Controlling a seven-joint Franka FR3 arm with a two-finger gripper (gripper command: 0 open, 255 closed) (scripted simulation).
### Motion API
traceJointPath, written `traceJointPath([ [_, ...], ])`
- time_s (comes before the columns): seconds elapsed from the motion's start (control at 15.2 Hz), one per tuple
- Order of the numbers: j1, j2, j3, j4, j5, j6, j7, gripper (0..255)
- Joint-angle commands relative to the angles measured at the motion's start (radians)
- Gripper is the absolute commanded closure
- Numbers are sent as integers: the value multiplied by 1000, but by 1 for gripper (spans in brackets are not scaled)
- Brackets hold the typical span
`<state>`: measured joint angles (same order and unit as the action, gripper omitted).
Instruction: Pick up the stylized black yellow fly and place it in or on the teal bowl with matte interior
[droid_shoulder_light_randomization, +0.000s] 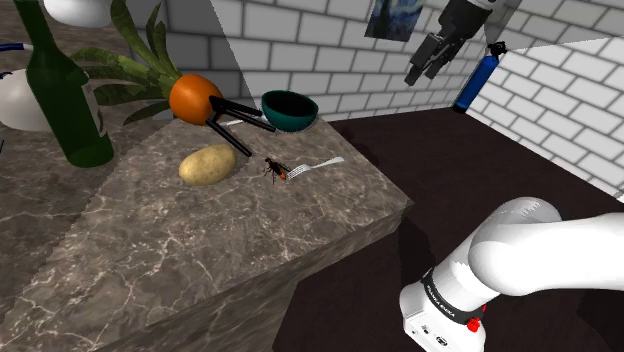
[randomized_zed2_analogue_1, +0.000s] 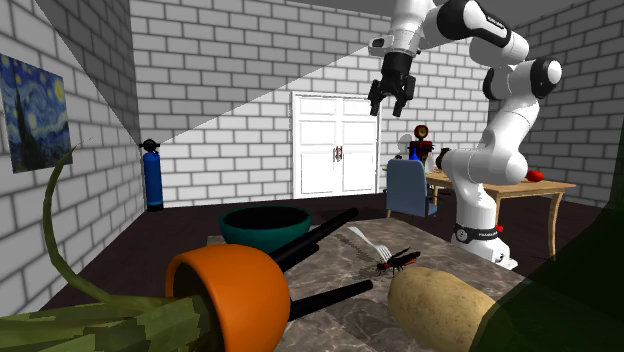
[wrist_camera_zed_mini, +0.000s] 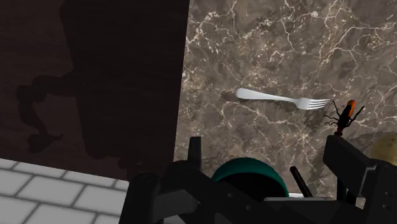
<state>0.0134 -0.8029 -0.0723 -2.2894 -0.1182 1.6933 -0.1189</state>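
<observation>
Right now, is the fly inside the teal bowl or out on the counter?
Out. The fly lies on the marbled counter beside the fork, apart from the bowl.

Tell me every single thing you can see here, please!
fly: 1, black and orange, on the counter by the fork's tines
fork: 1, silver, near the counter's edge
bowl: 1, teal, counter's far end
potato: 1, tan, beside the fly
pot: 1, orange, tipped over, green leaves
sticks: 3, black, between pot and bowl
bottle: 1, green, shoulder view's left
tank: 1, blue, by the brick wall
painting: 1, blue, on the wall
arm: 1, white
gripper: 1, black, open, high up
</observation>
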Motion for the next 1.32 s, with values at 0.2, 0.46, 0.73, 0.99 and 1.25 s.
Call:
traceJointPath([
  [0.2,12,48,48,-30,18,52,60,0],
  [0.46,29,128,110,-54,39,122,141,0],
  [0.73,43,226,171,-59,54,190,221,0],
  [0.99,55,340,230,-45,60,255,301,0],
  [1.25,64,468,286,-12,52,313,385,0],
])
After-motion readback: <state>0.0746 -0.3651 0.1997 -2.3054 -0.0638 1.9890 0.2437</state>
